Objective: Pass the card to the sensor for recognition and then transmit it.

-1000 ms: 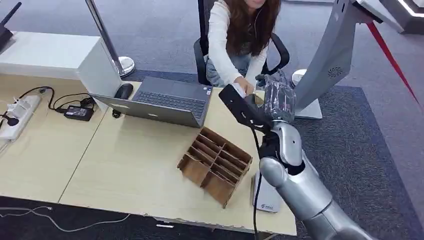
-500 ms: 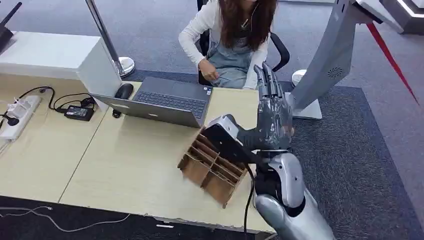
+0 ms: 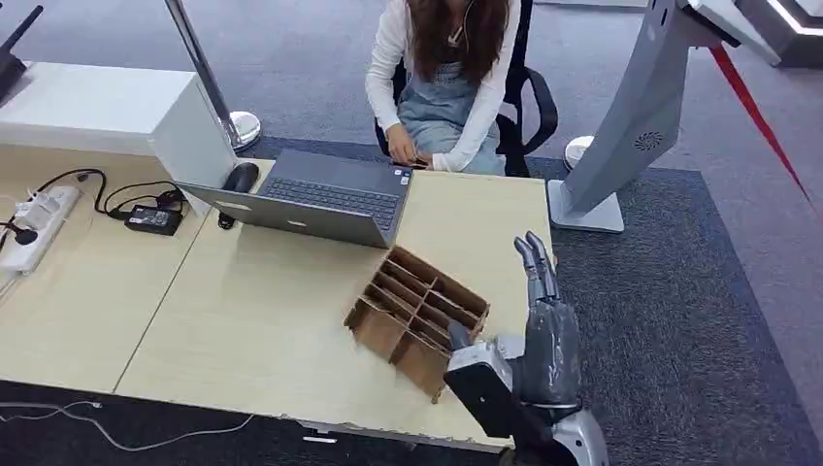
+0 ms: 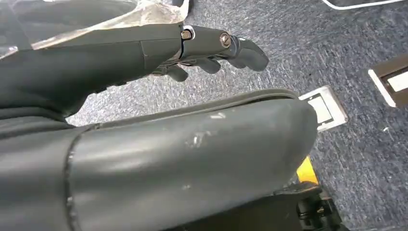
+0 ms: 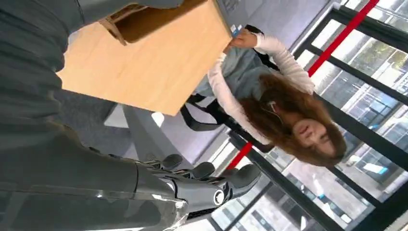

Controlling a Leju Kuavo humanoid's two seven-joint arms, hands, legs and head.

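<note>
1. From the head view I see my right hand raised at the desk's near right corner, fingers straight, apart and holding nothing. A brown divided organiser sits just beside it. A person sits across the desk behind a laptop, both hands at the far edge; I judge the card is there, but it is too small to confirm. The grey sensor stand rises off the desk's far right.

2. From the left wrist view, my left hand hangs over blue carpet, fingers loosely extended, gripping nothing.

3. From the right wrist view, my fingers are spread and bare, with the person beyond the desk's edge.

4. My judgement: the handover looks done. I'd lower the arm slowly, clearing the organiser.
</note>
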